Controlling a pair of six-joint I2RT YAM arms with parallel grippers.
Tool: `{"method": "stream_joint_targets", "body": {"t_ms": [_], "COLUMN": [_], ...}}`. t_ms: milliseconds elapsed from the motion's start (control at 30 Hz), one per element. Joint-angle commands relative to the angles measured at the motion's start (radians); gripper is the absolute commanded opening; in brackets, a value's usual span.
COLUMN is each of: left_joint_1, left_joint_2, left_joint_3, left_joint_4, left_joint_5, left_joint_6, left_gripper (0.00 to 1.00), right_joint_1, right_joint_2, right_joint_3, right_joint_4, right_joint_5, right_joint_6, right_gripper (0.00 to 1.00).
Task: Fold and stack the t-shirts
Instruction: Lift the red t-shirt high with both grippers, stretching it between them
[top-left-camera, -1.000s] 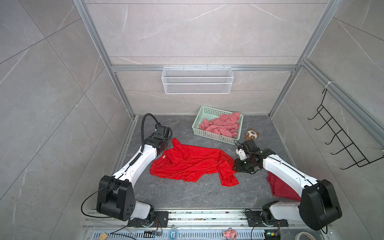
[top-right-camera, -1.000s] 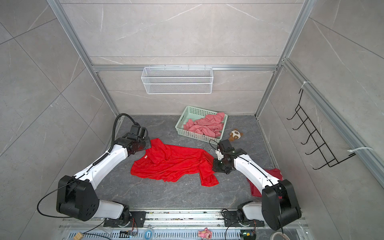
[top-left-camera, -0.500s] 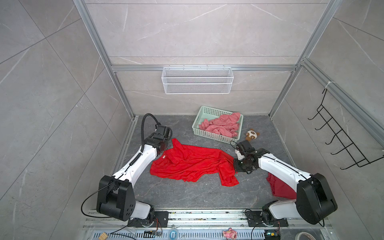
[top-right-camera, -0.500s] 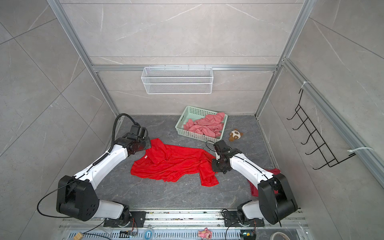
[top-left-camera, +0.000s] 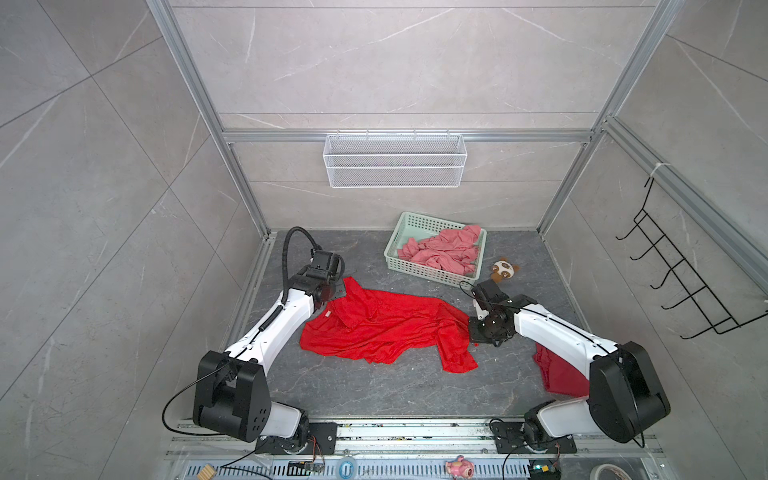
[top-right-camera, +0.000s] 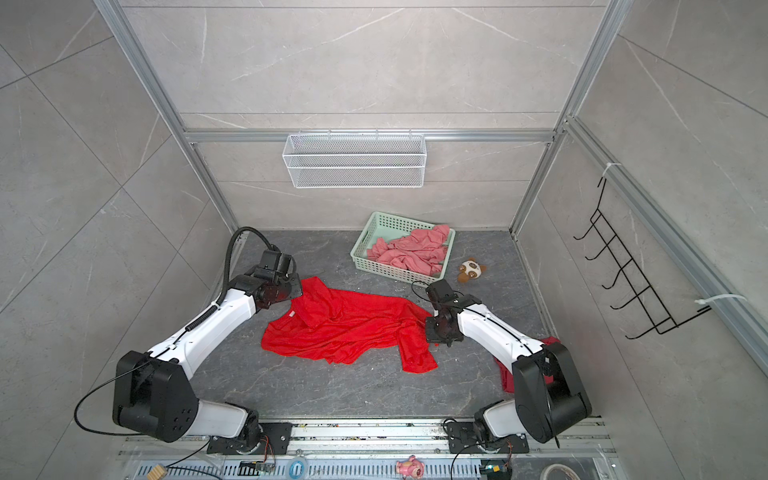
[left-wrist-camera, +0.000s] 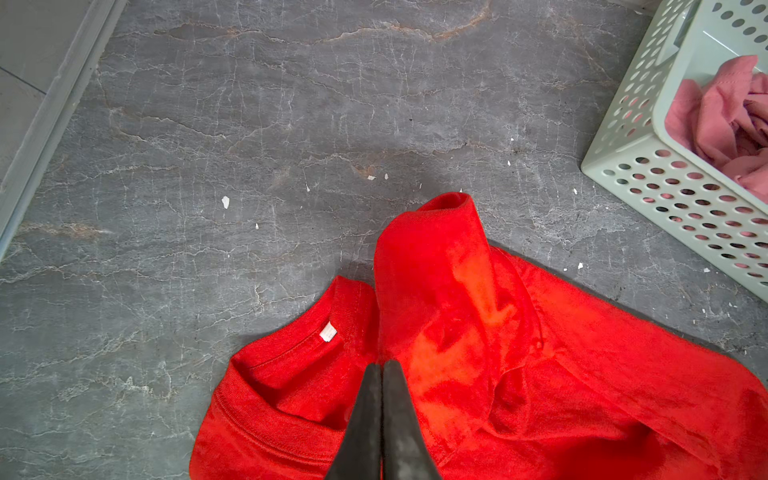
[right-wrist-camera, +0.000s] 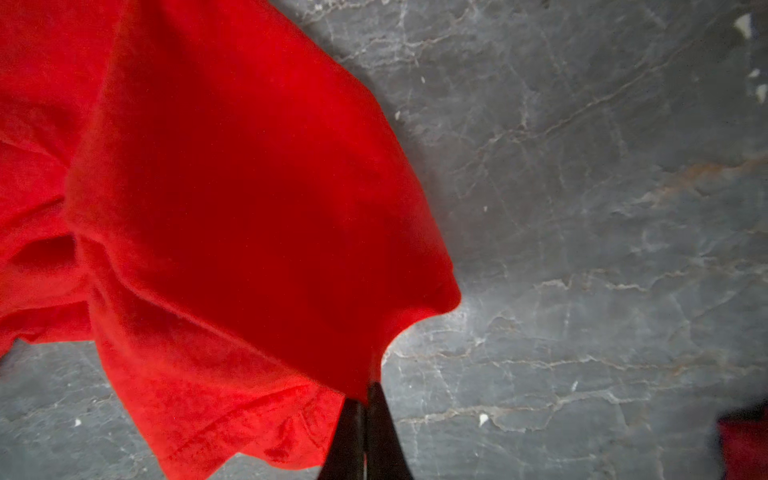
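A bright red t-shirt (top-left-camera: 386, 328) (top-right-camera: 345, 328) lies crumpled and spread across the middle of the grey floor, its white label (left-wrist-camera: 328, 331) by the collar. My left gripper (top-left-camera: 337, 291) (left-wrist-camera: 382, 365) is shut on the fabric beside the collar. At the shirt's right side, my right gripper (top-left-camera: 473, 334) (right-wrist-camera: 365, 392) is shut on the edge of the cloth, which rises to its tips. A darker crimson t-shirt (top-left-camera: 557, 370) (right-wrist-camera: 744, 444) lies under the right arm. Salmon-pink t-shirts (top-left-camera: 444, 251) fill the basket.
The mint-green basket (top-left-camera: 428, 272) (left-wrist-camera: 665, 174) stands at the back, with a small plush toy (top-left-camera: 503, 271) to its right. A white wire basket (top-left-camera: 395, 160) hangs on the back wall and a black hook rack (top-left-camera: 685, 282) on the right wall.
My right gripper has moved in a little toward the shirt and its jaws have shut on the shirt's edge. The left arm and its grip have not moved.
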Motion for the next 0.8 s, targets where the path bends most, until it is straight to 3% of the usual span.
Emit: {"method": "stream_joint_targets", "body": {"t_ms": [0, 200, 433, 767], "left_joint_1": [0.008, 0.014, 0.061, 0.126], "left_joint_2": [-0.044, -0.091, -0.177, -0.261], "left_joint_3": [0.003, 0.034, 0.162, 0.513], "left_joint_4": [0.025, 0.033, 0.051, 0.081], "left_joint_5": [0.01, 0.033, 0.058, 0.012], "left_joint_6": [0.016, 0.025, 0.072, 0.249], "left_gripper": [0.0, 0.0, 0.0, 0.0], "right_joint_1": [0.003, 0.003, 0.004, 0.062], "right_joint_2": [-0.012, -0.088, -0.156, -0.199], "right_joint_3": [0.03, 0.128, 0.307, 0.601], "right_joint_4": [0.001, -0.017, 0.035, 0.152], "right_joint_5": [0.105, 0.34, 0.558, 0.621], "right_joint_6": [0.051, 0.084, 0.015, -0.218], "right_gripper": [0.0, 0.0, 0.0, 0.0]}}
